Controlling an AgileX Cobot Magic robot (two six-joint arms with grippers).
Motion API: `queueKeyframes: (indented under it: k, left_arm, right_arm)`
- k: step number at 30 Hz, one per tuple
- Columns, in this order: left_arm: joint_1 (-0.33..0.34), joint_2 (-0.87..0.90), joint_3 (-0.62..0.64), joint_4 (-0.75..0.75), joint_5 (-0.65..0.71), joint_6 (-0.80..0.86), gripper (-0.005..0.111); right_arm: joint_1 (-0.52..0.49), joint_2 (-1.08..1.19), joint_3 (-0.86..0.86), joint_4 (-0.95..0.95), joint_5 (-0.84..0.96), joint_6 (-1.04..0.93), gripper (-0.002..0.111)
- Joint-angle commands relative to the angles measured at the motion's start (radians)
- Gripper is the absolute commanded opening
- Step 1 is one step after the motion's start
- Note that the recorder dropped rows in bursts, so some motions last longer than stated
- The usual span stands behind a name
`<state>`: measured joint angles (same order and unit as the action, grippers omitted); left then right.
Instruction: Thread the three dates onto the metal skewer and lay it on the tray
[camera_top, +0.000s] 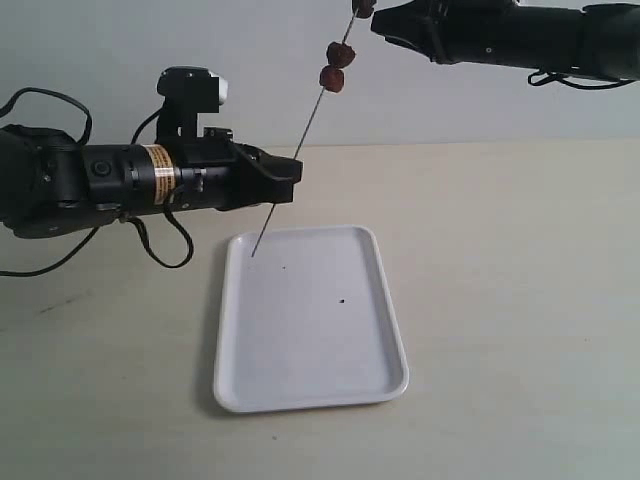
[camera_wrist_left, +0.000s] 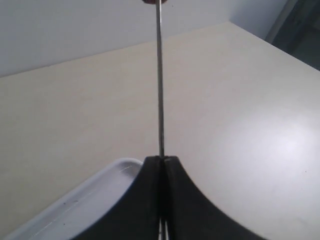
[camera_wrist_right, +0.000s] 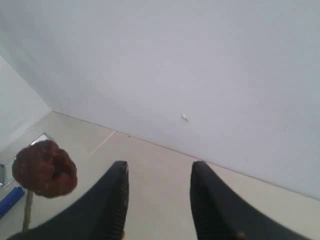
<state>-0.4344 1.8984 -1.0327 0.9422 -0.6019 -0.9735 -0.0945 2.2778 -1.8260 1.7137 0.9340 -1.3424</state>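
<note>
I read left claw (camera_top: 288, 172) clamped on metal skewer (camera_top: 300, 140), left-centre of exterior frame. Rod tilted, lower tip over upper-left corner of tray (camera_top: 310, 395) on desk (camera_top: 500, 250). Three dates (camera_top: 339, 54) threaded near top, upper centre. Right claw (camera_wrist_right: 159, 168) gaping, empty, beside topmost date.

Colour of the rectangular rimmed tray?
The rectangular tray is white with tiny dark specks; exterior view best.

Slanted skewer (camera_top: 307, 125) above tray's (camera_top: 310, 340) far corner

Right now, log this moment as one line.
left gripper: shut on skewer | skewer: tilted above tray, not laid | dates: three threaded near top | right gripper: open, beside top date
</note>
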Motion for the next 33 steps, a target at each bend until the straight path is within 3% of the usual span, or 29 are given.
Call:
queueKeyframes:
  k: [1, 13, 33]
  left_arm:
    - [0.0, -0.002, 0.005, 0.019, -0.014, -0.033, 0.0]
    - [-0.005, -0.002, 0.009, 0.041, -0.014, -0.058, 0.0]
    - [-0.005, -0.002, 0.009, 0.056, -0.013, -0.082, 0.0]
  right_arm:
    - [-0.001, -0.009, -0.006, 0.031, -0.001, -0.01, 0.038]
    - [-0.001, -0.009, -0.034, 0.031, -0.014, 0.009, 0.038]
    - [0.001, -0.009, -0.043, 0.031, 0.159, 0.036, 0.032]
